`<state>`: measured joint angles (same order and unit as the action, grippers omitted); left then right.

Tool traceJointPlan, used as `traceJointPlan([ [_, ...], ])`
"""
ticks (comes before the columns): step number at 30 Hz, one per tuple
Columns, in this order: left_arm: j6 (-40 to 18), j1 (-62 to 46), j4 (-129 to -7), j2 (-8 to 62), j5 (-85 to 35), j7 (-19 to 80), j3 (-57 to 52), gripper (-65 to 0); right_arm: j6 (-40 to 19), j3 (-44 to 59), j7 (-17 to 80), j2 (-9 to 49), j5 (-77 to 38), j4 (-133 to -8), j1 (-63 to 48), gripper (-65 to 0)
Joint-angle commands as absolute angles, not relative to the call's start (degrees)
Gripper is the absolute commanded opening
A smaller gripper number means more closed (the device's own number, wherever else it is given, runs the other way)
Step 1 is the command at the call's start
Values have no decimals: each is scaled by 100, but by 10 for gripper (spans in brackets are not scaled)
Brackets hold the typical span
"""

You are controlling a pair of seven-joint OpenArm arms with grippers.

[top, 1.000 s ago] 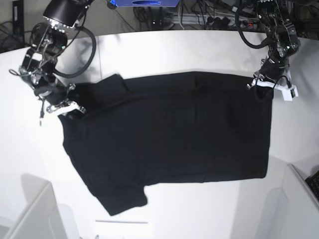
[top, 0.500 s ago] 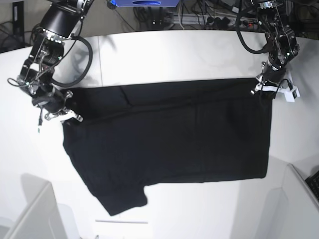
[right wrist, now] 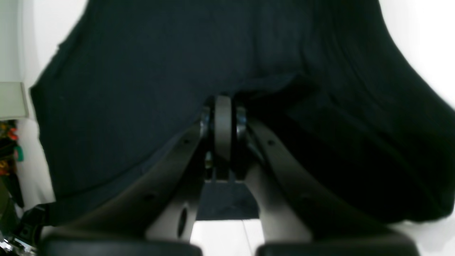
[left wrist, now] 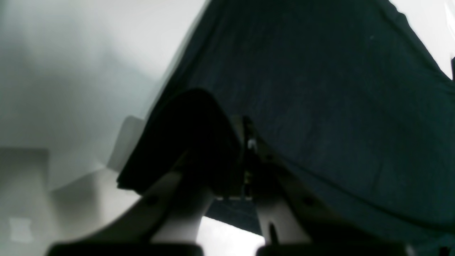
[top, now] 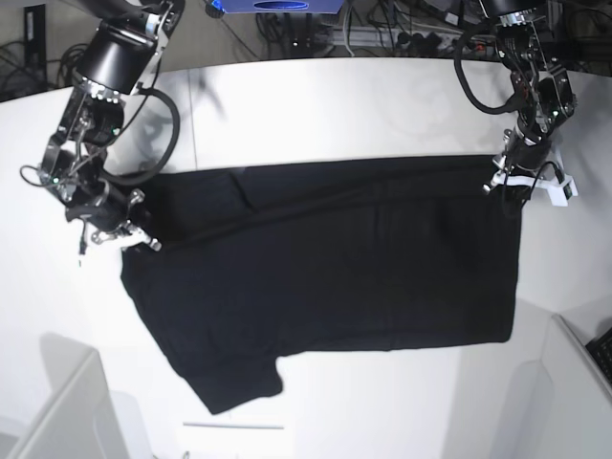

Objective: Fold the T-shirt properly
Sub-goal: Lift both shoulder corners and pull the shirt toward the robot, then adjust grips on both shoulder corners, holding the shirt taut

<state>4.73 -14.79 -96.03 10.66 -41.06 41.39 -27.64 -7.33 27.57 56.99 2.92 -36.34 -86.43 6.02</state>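
The black T-shirt (top: 325,277) lies spread across the white table (top: 316,96), with its far edge lifted and turned over toward the near side. One short sleeve hangs toward the front left. My right gripper (top: 129,237) is shut on the shirt's left end, and in the right wrist view its fingertips (right wrist: 223,106) pinch the dark cloth (right wrist: 142,71). At the shirt's right corner my left gripper (top: 521,185) is shut on the fabric. The left wrist view shows its tips (left wrist: 246,142) clamped on the cloth (left wrist: 320,89), which stretches away from them.
Grey bin walls stand at the front left (top: 57,411) and the front right (top: 574,382). Cables and a blue box (top: 277,5) lie beyond the table's far edge. Bare white tabletop shows behind the shirt and along the front.
Both grippers have moved toward the near side with the shirt's far edge. The folded-over strip is wider, and the upper sleeve now lies flatter.
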Motion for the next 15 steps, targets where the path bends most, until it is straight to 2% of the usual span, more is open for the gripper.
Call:
traceJointPlan([
  [1, 479, -1464, -9692, 1138, -4145, 4022, -2809, -650, -743, 2756, 5613, 347, -3732, -8681, 716, -650],
  [15, 479, -1437, -9684, 1138, -4145, 4022, -2835, -650, -743, 2747, 5613, 356, -3732, -8505, 831, -650],
])
